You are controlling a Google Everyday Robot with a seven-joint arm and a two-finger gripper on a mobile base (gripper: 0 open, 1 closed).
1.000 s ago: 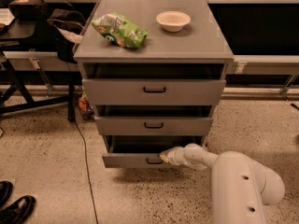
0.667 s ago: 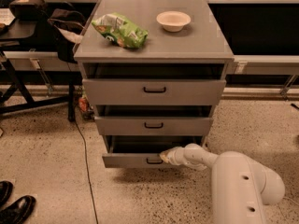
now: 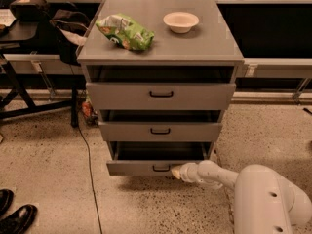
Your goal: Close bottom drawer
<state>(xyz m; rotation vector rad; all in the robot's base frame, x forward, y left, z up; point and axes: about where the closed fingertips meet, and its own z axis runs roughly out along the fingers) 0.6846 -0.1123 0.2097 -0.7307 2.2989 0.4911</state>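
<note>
The grey cabinet (image 3: pixel 161 48) has three drawers, all pulled out a little. The bottom drawer (image 3: pixel 139 167) is the lowest and sticks out the farthest, showing its dark inside; its small dark bar handle (image 3: pixel 161 168) is on the flat grey front. My gripper (image 3: pixel 176 172) is at the tip of the white arm (image 3: pixel 219 175) that comes in from the lower right. It is close to the drawer front just right of the handle.
A green chip bag (image 3: pixel 126 31) and a white bowl (image 3: pixel 181 21) lie on the cabinet top. A black table and chair (image 3: pixel 29 28) stand at the left. A cable (image 3: pixel 87 169) runs over the floor. Black shoes (image 3: pixel 14 213) are at the lower left.
</note>
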